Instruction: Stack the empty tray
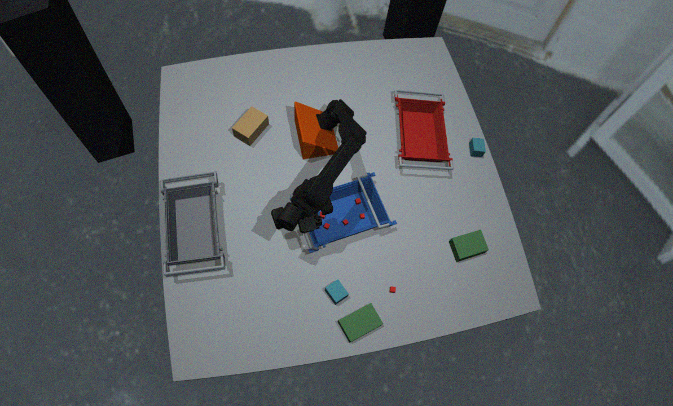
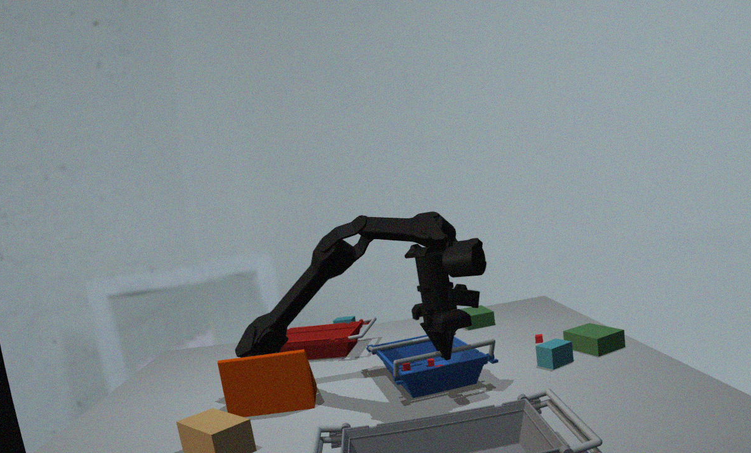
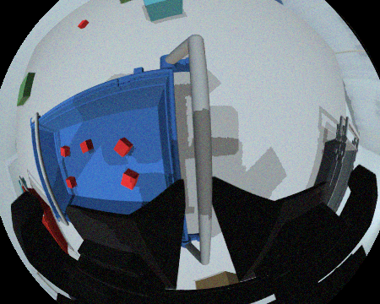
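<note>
The blue tray (image 1: 377, 199) (image 2: 442, 380) (image 3: 114, 101) holds several small red blocks (image 1: 344, 219) (image 3: 123, 147). Its far bar (image 1: 369, 199) (image 3: 41, 165) lies in across the top near that end. Its near bar (image 2: 417, 357) (image 3: 201, 127) is raised on its arms, still outside the end wall. My gripper (image 2: 448, 355) (image 3: 196, 184) is partly open around this bar, one fingertip close against it and a gap on the tray side. In the top view the arm hides the fingertips. The empty grey tray (image 1: 172, 226) (image 2: 451, 431) stands apart, its bars out over its ends.
An empty red tray (image 1: 424, 105) (image 2: 321, 345) has its bars out. An orange block (image 1: 308, 131) (image 2: 267, 382) stands by the arm's base, with a tan block (image 1: 250, 122) beyond. Green blocks (image 1: 360, 323) (image 1: 468, 245), teal blocks (image 1: 336, 291) (image 1: 476, 146) and a loose red cube (image 1: 392, 289) lie around.
</note>
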Motion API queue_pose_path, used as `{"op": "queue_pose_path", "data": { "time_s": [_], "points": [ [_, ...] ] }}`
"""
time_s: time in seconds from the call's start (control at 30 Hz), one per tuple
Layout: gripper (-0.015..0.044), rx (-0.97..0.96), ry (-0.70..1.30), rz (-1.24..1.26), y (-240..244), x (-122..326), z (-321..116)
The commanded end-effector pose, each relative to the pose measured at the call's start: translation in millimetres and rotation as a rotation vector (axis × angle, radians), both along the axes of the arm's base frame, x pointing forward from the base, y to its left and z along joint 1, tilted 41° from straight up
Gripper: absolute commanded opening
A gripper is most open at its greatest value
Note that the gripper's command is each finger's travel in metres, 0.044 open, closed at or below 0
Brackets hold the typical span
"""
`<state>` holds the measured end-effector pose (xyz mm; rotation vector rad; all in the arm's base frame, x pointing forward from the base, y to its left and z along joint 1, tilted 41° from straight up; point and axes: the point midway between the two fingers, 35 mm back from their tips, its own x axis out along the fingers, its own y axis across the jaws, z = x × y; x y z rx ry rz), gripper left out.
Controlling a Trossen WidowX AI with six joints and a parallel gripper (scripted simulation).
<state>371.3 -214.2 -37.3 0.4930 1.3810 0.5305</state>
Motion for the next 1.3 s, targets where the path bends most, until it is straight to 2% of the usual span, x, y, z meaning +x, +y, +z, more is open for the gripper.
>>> {"op": "queue_pose_path", "data": {
  "time_s": [0.0, 0.47, 0.93, 1.27],
  "points": [
    [0.009, 0.022, 0.01, 0.01, 18.9, 0.2, 7.9],
    [0.009, 0.024, 0.011, 0.01, 56.8, 0.2, 11.5],
    [0.009, 0.023, 0.011, 0.01, 24.5, -2.3, 43.0],
    [0.009, 0.028, 0.011, 0.005, 29.9, -1.6, 38.5]
  ]
}}
